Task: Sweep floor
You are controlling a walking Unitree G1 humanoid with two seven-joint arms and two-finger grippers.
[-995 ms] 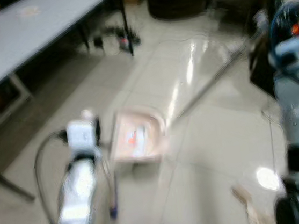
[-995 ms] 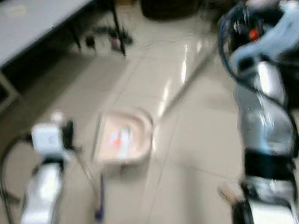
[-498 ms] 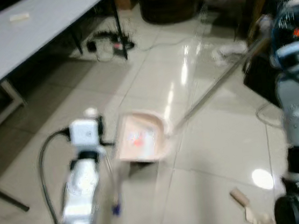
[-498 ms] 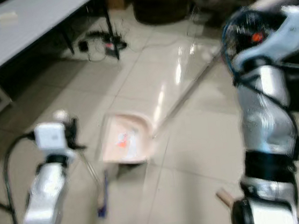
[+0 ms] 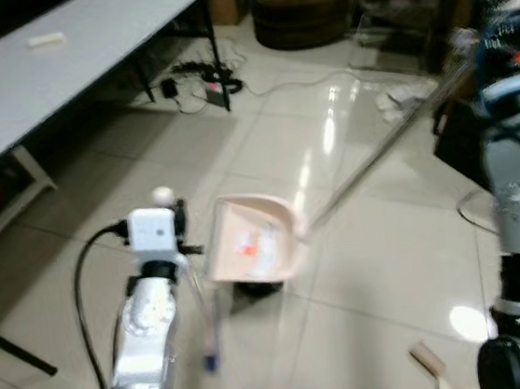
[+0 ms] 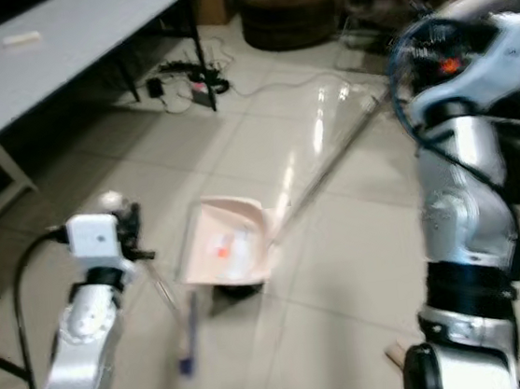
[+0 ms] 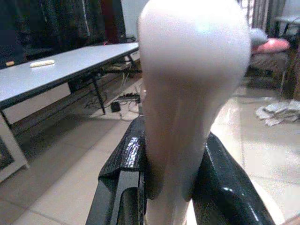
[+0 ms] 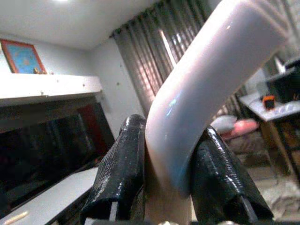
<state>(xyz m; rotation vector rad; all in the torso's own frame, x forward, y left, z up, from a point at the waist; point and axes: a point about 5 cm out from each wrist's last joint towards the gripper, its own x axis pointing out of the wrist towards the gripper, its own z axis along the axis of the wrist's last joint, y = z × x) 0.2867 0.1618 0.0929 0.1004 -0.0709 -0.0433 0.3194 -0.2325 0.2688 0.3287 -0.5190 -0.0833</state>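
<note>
The dustpan (image 5: 255, 249) is held up above the tiled floor (image 5: 372, 266), well clear of the grey table (image 5: 48, 64). Its long handle (image 5: 377, 148) is slanting up from it into the right gripper (image 8: 161, 173), which is clamping it. The left gripper (image 7: 171, 183) is squeezing the broom handle (image 7: 190, 89) just beside the dustpan.
</note>
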